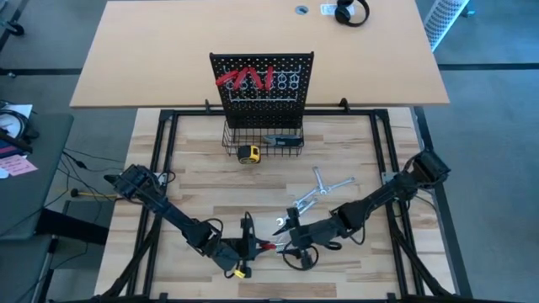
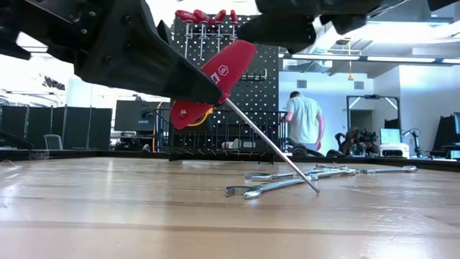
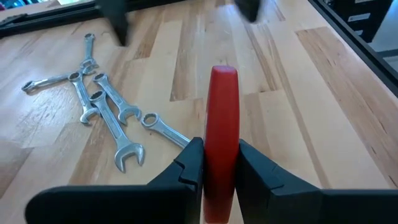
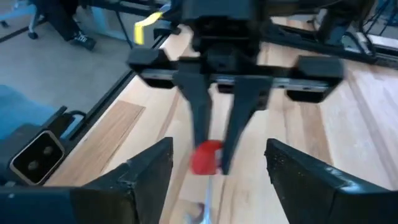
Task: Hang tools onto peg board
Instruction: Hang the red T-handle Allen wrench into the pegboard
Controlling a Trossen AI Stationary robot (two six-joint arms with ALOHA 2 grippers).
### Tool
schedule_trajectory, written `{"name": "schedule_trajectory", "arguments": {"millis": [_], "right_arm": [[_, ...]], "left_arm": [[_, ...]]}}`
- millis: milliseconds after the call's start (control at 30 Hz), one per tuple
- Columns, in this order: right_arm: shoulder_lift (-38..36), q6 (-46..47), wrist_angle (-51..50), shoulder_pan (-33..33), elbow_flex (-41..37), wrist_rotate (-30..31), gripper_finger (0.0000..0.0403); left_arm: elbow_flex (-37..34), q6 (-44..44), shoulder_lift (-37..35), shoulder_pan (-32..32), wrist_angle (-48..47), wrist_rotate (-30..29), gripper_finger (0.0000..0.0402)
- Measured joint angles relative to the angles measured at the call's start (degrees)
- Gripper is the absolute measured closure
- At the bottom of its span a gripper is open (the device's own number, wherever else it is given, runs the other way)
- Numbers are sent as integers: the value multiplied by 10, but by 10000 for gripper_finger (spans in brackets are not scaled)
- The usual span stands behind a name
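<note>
A red-handled tool (image 2: 219, 72) with a slim metal shaft (image 2: 273, 147) hangs near the table's front edge, with my left gripper (image 3: 221, 146) shut on it. My right gripper (image 4: 219, 149) stands open just to the right of it (image 1: 288, 237), its fingers apart on either side of the handle's end and touching nothing. The black peg board (image 1: 261, 76) stands upright at the back with red-handled tools (image 1: 244, 80) on its hooks. Several silver wrenches (image 3: 106, 106) lie flat on the table right of centre. My left gripper pinches the tool's red handle (image 3: 222, 124) between its two fingers. The fingers come slanting down from the table's left and lie across the handle, whose end sticks out past them. The shaft slants down to the right, its tip (image 2: 315, 189) low by the wrenches; whether it touches the table I cannot tell.
A black wire basket (image 1: 263, 139) sits at the peg board's base, with a yellow tape measure (image 1: 247, 154) in front of it. A black frame (image 1: 168, 135) runs round the work area. A person (image 2: 305, 119) stands in the room beyond the table.
</note>
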Motion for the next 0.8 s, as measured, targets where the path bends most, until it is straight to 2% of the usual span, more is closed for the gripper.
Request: {"name": "schedule_trajectory", "arguments": {"millis": [200,400,567,800], "right_arm": [[68,-4,-30,6,52,5,147],[92,-9,-142,6,118,16,185],[89,4,-161,6,131,16,232],[89,25,-182,2,131,18,325]], "left_arm": [[0,-9,0,3,-2,0,350],[0,-14,0,3,-7,0,350],[0,-18,0,3,-13,0,350],[0,-26,0,3,-16,1,349]]}}
